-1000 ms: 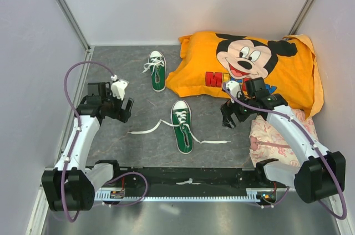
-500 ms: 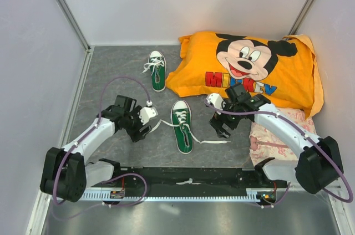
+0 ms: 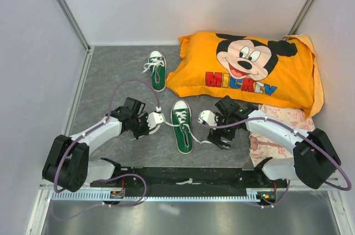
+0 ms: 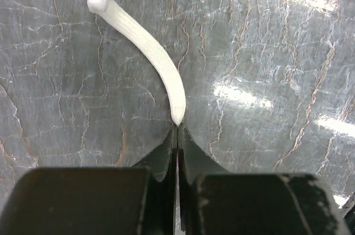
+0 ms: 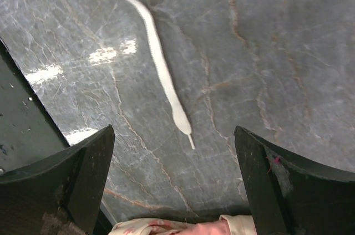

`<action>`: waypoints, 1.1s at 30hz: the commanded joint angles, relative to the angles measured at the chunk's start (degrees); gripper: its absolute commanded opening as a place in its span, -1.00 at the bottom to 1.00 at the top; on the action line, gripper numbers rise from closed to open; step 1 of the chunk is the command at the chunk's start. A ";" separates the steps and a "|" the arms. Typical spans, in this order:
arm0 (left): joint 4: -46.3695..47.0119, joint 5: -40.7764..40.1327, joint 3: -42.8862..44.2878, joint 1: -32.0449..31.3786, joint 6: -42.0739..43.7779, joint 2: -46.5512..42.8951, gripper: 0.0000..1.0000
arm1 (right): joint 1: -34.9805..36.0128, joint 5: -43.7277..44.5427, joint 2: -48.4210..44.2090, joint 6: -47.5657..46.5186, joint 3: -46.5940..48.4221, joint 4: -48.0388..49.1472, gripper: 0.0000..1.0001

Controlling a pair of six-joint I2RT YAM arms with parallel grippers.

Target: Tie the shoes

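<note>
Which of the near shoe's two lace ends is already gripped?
The left lace end, pinched short of its tip in the shut left gripper. The right lace end lies free on the table under the open right gripper.

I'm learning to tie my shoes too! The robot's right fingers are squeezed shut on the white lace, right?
No. The right fingers stand wide open, not shut; the white lace lies loose between them, untouched. The right wrist view shows it.

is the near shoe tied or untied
Untied. The near shoe has both laces trailing loose on the table; the left gripper pinches one end, the other lies free under the open right gripper.
</note>
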 commanded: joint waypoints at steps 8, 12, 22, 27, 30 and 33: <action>-3.06 4.60 2.24 3.82 -8.22 -8.85 -0.97 | 7.14 6.44 3.72 -0.78 -4.67 11.28 0.46; -5.00 5.67 4.00 4.97 -10.50 -12.88 -0.97 | 7.58 10.66 6.27 0.18 -7.13 14.98 0.23; -14.40 10.50 12.95 6.12 -11.91 -24.49 -0.97 | 1.89 9.89 -6.20 7.66 -0.91 12.97 -1.00; -19.24 14.09 15.34 6.20 -7.02 -26.78 -0.97 | -2.69 2.16 -5.06 8.62 11.64 9.54 -1.00; -24.41 18.92 16.04 5.94 0.09 -29.06 -0.97 | -2.79 -4.86 -2.87 9.76 17.97 9.80 -1.00; -31.97 22.01 19.02 4.98 6.08 -30.21 -0.97 | -2.26 -10.93 1.60 11.69 24.14 10.77 -1.00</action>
